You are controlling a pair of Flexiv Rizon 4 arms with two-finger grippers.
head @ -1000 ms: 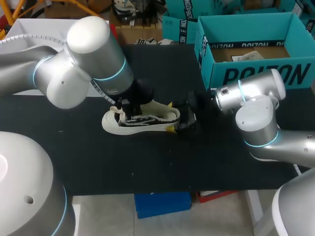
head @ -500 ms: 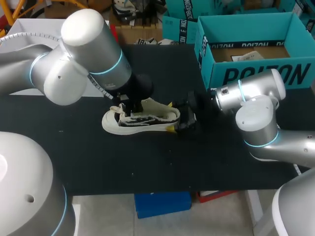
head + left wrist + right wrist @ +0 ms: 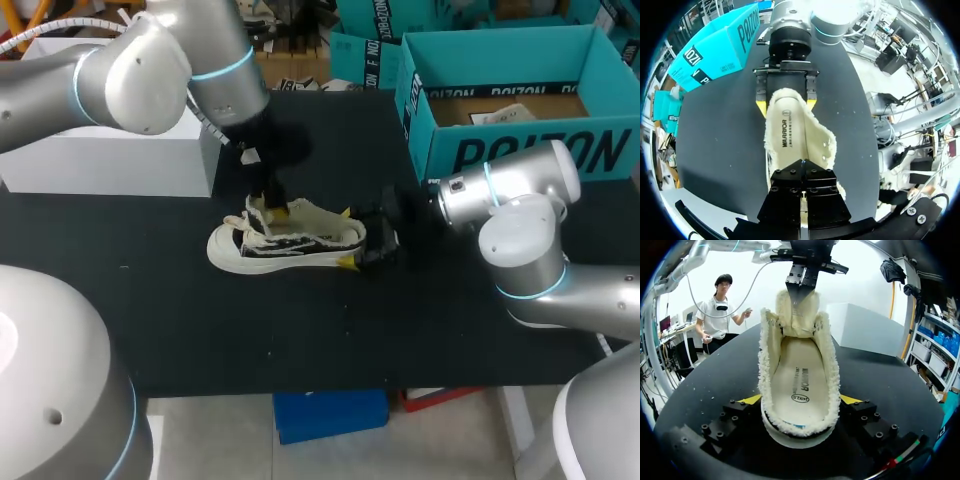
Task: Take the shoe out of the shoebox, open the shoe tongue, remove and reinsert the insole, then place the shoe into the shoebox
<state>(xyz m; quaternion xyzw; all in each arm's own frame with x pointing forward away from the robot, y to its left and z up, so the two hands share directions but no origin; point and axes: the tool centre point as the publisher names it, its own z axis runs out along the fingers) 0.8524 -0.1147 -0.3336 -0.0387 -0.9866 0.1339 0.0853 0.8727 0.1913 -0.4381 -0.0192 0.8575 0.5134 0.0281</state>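
Two grippers: both on the shoe [image 3: 290,245].
Left gripper [image 3: 273,208]: above shoe, fingers pinching the tongue [image 3: 799,315].
Right gripper [image 3: 800,400]: clamping shoe's heel sides.
Shoebox [image 3: 500,150]: well apart from shoe.

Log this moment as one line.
left gripper: shut on tongue | right gripper: clamped on shoe at heel | shoe: upright on table | shoebox: no shoe inside

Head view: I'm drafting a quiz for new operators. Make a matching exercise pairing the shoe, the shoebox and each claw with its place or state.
1 shoe
2 shoebox
3 left claw
4 right claw

A open, at the far right corner
B clamped on the shoe's heel
C lying on the black table
D pinching the upturned tongue

Pairs: 1-C, 2-A, 3-D, 4-B
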